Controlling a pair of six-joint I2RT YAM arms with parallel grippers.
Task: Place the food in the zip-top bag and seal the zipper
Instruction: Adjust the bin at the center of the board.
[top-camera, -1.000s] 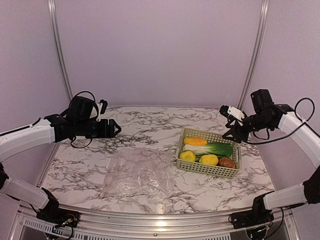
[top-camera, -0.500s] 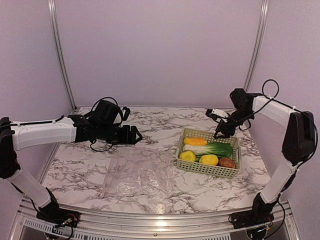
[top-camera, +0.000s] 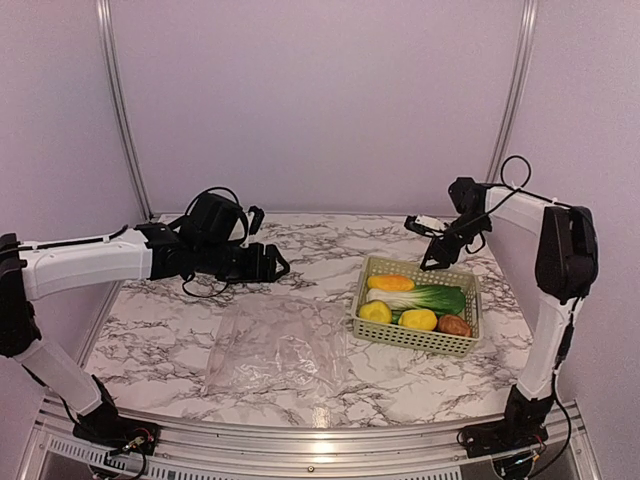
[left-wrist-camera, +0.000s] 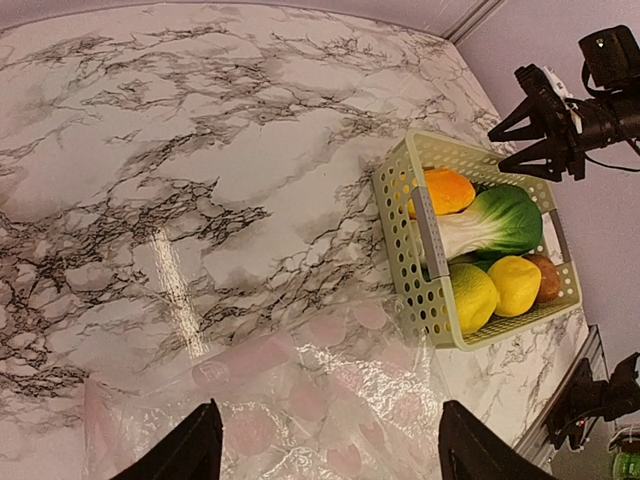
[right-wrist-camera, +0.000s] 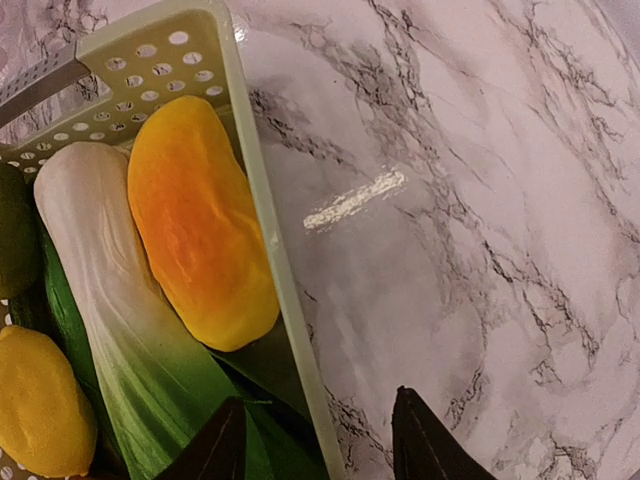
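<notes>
The clear crinkly zip-top bag (top-camera: 275, 345) lies flat on the marble table, left of the basket; it also fills the bottom of the left wrist view (left-wrist-camera: 300, 400). I cannot make out its zipper. The food lies in the basket: an orange-yellow piece (top-camera: 390, 283) (right-wrist-camera: 195, 215), a green-white leafy vegetable (top-camera: 420, 297) (right-wrist-camera: 110, 290), two yellow fruits (top-camera: 375, 312) (top-camera: 418, 320) and a brown lump (top-camera: 455, 326). My left gripper (top-camera: 278, 265) (left-wrist-camera: 328, 420) is open and empty, above the table behind the bag. My right gripper (top-camera: 422, 243) (right-wrist-camera: 318, 400) is open and empty, straddling the basket's far rim beside the orange piece.
The pale green lattice basket (top-camera: 405, 335) (left-wrist-camera: 400, 230) (right-wrist-camera: 270, 250) stands right of centre. Lilac walls with metal rails close the back and sides. The table's front edge has a metal rail, with both arm bases mounted below it.
My left gripper has swung right, toward the table's middle behind the bag. My right gripper has moved left and inward to the basket's far rim. Bag, basket and food have not moved.
</notes>
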